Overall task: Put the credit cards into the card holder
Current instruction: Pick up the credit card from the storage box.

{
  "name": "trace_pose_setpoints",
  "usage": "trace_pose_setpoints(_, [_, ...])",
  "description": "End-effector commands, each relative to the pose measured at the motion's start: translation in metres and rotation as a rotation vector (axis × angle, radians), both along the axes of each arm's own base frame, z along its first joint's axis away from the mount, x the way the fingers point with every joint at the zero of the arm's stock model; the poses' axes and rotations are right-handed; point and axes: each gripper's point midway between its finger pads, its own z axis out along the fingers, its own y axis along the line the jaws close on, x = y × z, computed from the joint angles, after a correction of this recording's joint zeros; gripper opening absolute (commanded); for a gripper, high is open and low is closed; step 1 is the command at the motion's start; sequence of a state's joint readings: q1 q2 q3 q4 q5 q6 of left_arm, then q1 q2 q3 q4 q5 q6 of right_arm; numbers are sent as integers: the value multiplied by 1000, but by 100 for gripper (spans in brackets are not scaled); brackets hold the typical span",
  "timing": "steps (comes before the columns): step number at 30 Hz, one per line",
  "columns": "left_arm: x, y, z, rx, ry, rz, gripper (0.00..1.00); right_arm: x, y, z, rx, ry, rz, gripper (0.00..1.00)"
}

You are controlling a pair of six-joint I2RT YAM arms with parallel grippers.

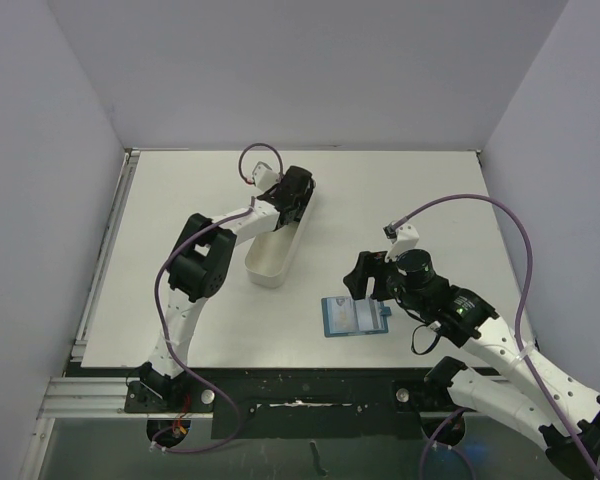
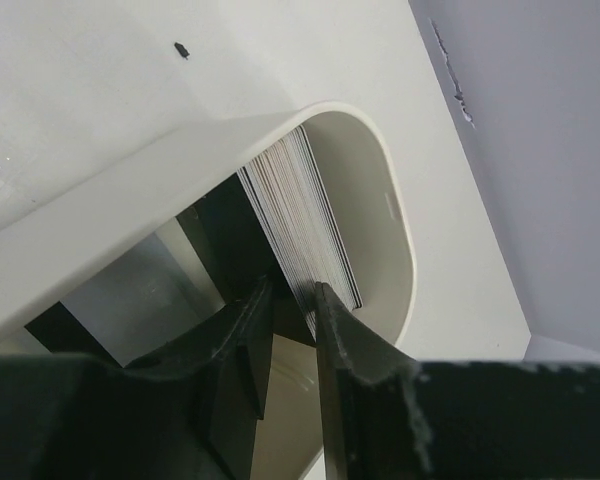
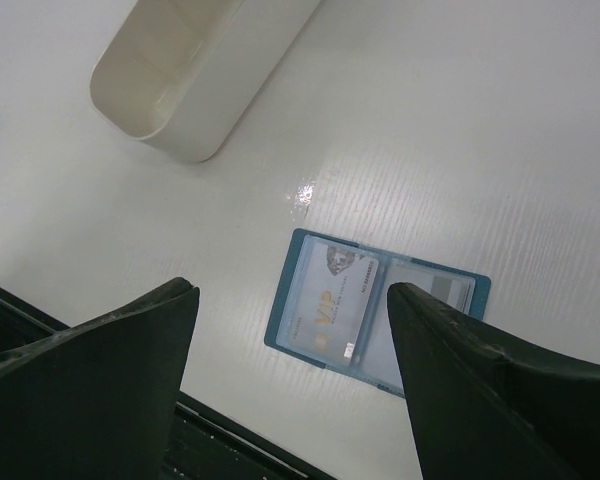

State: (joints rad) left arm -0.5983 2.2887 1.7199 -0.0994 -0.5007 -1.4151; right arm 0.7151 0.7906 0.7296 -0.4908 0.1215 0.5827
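1 stack of credit cards [image 2: 305, 215] stands in the white tray [image 2: 395, 230]; your left jaws are nearly closed around its edge, likely to lift 1, but I cannot tell if they pinch. Your right jaws hang open above the card holder [image 3: 410, 275], lying open on the bench [image 3: 460, 130].

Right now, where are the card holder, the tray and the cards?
card holder [image 1: 356, 318]: top view, on its middle fold.
tray [image 3: 230, 95]: right wrist view, on its outer side wall.
cards [image 2: 300, 220]: left wrist view, on the stacked edges standing inside the tray.
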Motion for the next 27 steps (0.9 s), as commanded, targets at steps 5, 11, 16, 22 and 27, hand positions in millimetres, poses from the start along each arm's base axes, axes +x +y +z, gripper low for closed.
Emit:
trace_pose_setpoints(5, [19,9,38,24,-125,15,19,5,4,13,28,-35,4,78])
trace_pose_setpoints(11, [19,7,43,32,-134,1,16,5,4,13,33,-33,-4,78])
trace_pose_setpoints(16, [19,7,50,46,-145,-7,15,6,5,11,46,-33,-9,78])
trace_pose_setpoints(22, [16,8,58,36,-158,-7,11,3,6,8,45,-20,-2,78])
trace_pose_setpoints(27, [12,10,64,35,-173,-9,9,4,4,9,42,-27,-6,78])
